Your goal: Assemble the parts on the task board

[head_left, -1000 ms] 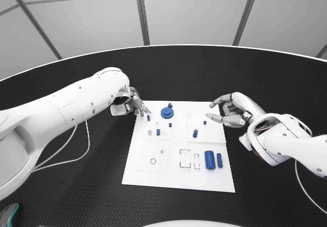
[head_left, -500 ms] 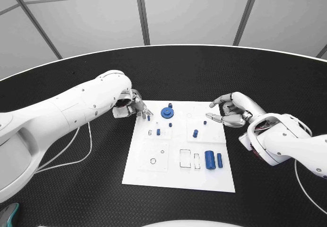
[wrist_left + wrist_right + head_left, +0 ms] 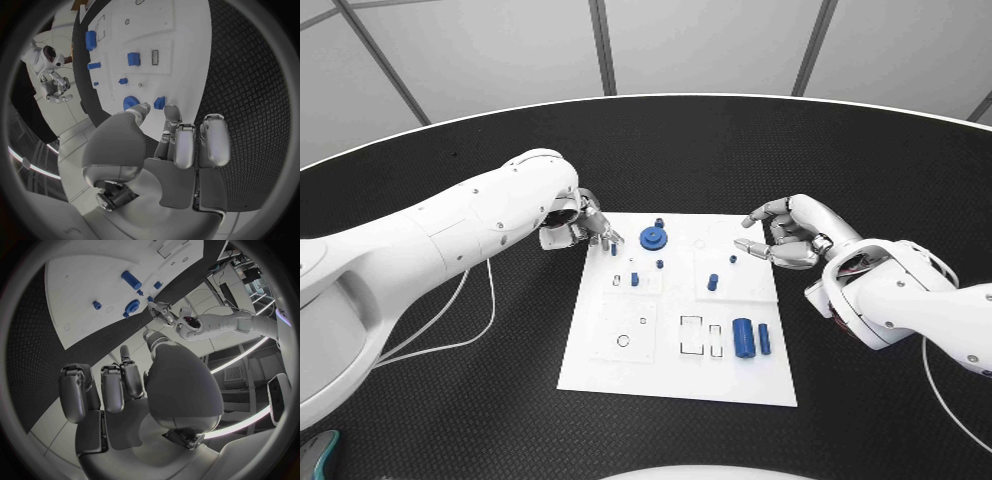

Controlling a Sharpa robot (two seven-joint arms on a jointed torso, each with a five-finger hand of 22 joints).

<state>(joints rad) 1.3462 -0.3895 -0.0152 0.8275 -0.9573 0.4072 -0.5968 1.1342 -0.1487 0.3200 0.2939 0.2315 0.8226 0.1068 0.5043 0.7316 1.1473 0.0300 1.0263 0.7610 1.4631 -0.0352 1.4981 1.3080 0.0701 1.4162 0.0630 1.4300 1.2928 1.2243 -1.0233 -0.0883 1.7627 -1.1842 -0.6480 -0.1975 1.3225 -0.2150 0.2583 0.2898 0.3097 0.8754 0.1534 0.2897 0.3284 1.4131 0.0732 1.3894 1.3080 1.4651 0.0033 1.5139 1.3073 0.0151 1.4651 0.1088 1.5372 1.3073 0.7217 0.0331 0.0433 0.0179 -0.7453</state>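
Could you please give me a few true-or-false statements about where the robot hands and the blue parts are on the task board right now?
1. The left robot hand is at the far left corner of the task board. True.
2. The right robot hand holds the large blue cylinder. False: the cylinder lies on the board near its right edge, apart from that hand, whose fingers are curled on nothing.
3. A round blue disc sits at the board's far end, near the left robot hand. True.
4. The task board lies on a white table. False: the table is black.
5. A slim blue pin lies beside the large blue cylinder. True.
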